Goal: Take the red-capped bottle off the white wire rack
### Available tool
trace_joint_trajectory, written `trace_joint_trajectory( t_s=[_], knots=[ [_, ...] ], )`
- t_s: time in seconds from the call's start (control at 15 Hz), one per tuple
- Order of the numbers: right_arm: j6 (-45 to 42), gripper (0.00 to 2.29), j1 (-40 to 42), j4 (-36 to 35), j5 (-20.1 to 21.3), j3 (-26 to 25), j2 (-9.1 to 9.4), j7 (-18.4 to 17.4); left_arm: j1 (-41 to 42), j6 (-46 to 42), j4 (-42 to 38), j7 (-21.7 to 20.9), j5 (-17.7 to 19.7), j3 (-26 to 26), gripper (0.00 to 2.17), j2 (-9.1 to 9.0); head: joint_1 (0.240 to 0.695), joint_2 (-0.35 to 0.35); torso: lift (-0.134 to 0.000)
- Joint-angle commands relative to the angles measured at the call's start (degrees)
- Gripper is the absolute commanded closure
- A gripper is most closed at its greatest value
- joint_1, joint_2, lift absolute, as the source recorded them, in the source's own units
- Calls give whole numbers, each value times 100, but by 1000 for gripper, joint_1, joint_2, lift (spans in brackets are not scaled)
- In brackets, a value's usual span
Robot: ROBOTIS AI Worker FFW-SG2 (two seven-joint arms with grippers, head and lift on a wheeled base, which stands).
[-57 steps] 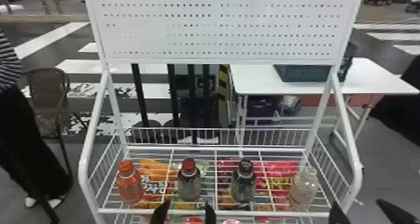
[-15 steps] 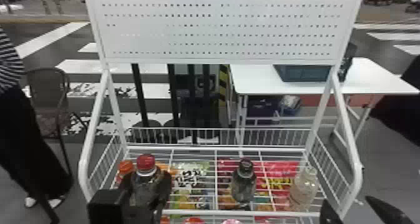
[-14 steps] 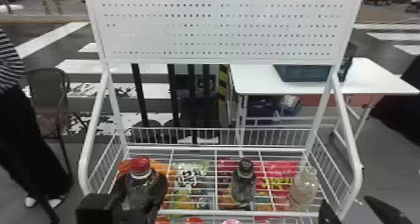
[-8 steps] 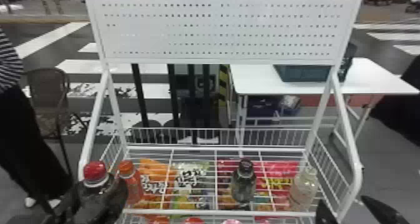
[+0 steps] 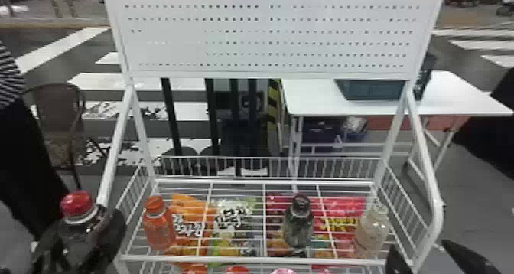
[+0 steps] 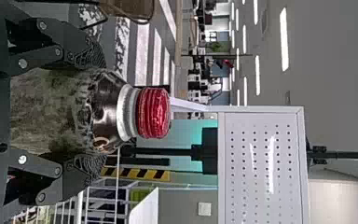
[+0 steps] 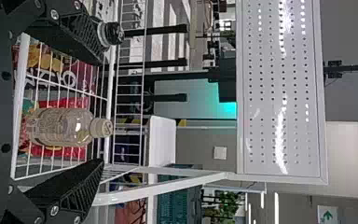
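Red-capped bottle (image 6: 74,112) held off the left side of the white wire rack (image 5: 252,259)

Left gripper (image 5: 82,237): jaws drawn in on the bottle body, 1 finger against each side, parted by its width. Cap and pale neck ring project beyond the fingertips. Bottle upright, dark-bodied, just beside the rack's left front post in head view; its base is hidden.

Right gripper (image 5: 420,248): at the rack's front right corner. Jaws wide apart, nothing gripped.

On the rack, 3 bottles stand upright. Orange bottle (image 5: 160,229) is near the left end, the nearest of the 3 to the held one. Black-capped bottle (image 5: 298,227) is right of centre. Clear bottle (image 5: 371,235) is near the right end, close to the right gripper. Coloured packets (image 5: 231,216) lie below the wires.

Above the rack: white perforated panel (image 5: 244,43). Behind, on the right: white table (image 5: 459,89) with a dark teal crate (image 5: 374,90) on top. Behind, on the left: brown chair (image 5: 57,108). Between them: black posts (image 5: 172,116) and a yellow-and-black striped strip (image 5: 273,105).
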Motion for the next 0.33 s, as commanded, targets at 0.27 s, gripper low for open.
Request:
trace_joint_trajectory(
  t_s=[0.27],
  knots=[
    [-70, 154, 47, -5, -62, -8, 5, 9, -29, 18, -44, 0, 5, 0, 1528, -7, 499, 0, 0]
  ],
)
